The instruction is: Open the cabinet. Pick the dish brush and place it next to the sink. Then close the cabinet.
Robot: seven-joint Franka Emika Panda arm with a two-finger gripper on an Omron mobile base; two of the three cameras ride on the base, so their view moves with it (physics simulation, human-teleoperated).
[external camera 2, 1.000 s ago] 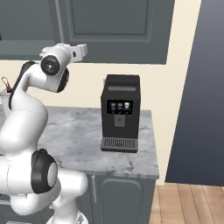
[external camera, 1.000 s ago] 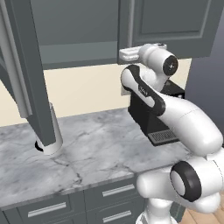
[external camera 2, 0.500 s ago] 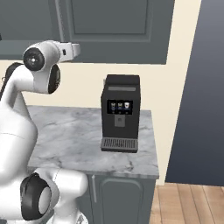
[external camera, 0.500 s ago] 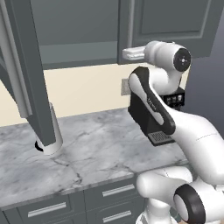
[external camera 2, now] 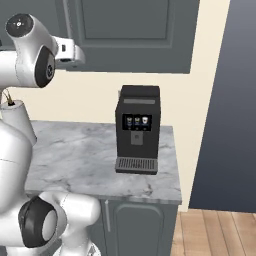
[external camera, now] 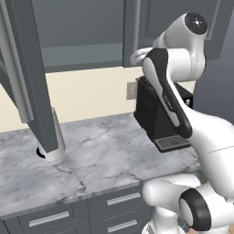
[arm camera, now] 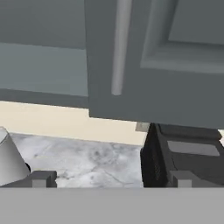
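Cabinet (external camera: 82,32) top cut off by frame edge; open door (external camera: 27,68) hides part of the inside. Coffee machine (external camera: 155,114) partly behind the arm; gripper (arm camera: 109,177) tips barely peek in at frame bottom.

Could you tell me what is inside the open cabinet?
Inside the cabinet, a bare grey shelf shows. No dish brush is visible; the open door hides the left part.

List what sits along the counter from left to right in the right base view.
Paper-towel roll at the counter's left end → bare marble counter → black coffee machine near the right end → dark tall panel beyond the counter's edge.
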